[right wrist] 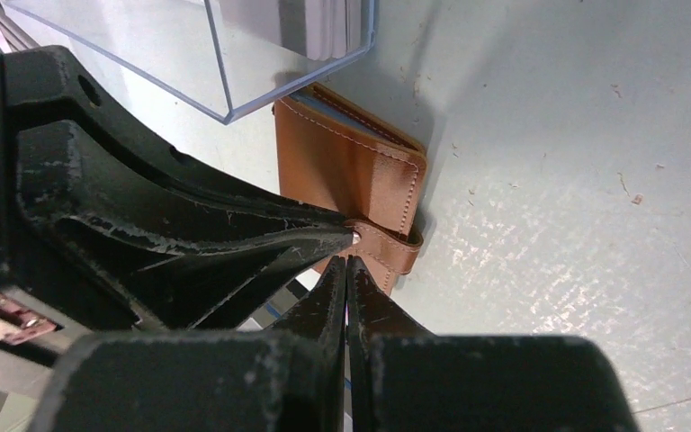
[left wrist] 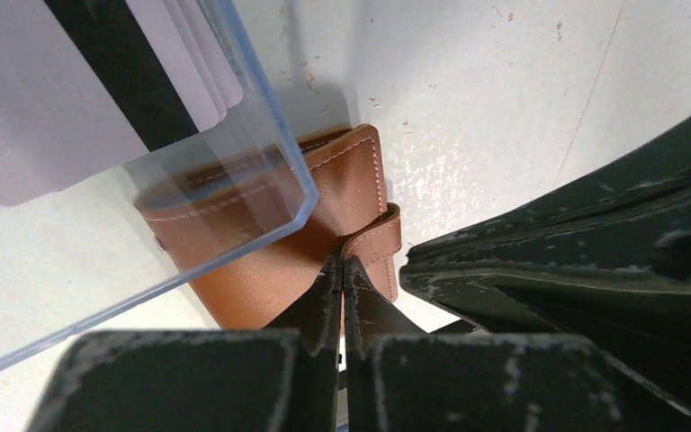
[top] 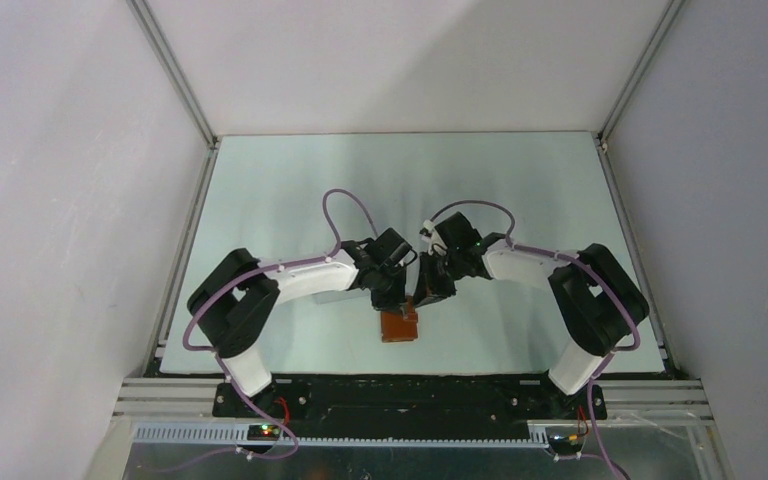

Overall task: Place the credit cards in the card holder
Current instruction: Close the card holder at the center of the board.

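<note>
The card holder [left wrist: 261, 270] is a tan-brown leather wallet, folded shut with its snap tab [left wrist: 382, 238] fastened. It lies on the table near the front edge [top: 400, 326]. The credit cards [left wrist: 36, 117], pale with a dark stripe, stand in a clear plastic box [left wrist: 261, 135] just behind and over the wallet. My left gripper [left wrist: 343, 263] is shut, its tips against the snap tab. My right gripper [right wrist: 346, 261] is shut too, its tips at the tab's lower edge, with the wallet [right wrist: 342, 171] in front. The two grippers meet tip to tip over the wallet [top: 412, 300]. Whether either pinches the tab is not visible.
The clear box [right wrist: 234, 63] overhangs the wallet's far side, its corner close to both grippers. The right gripper's body [left wrist: 576, 261] fills the right of the left wrist view. Walls enclose the pale table [top: 520, 190] on three sides.
</note>
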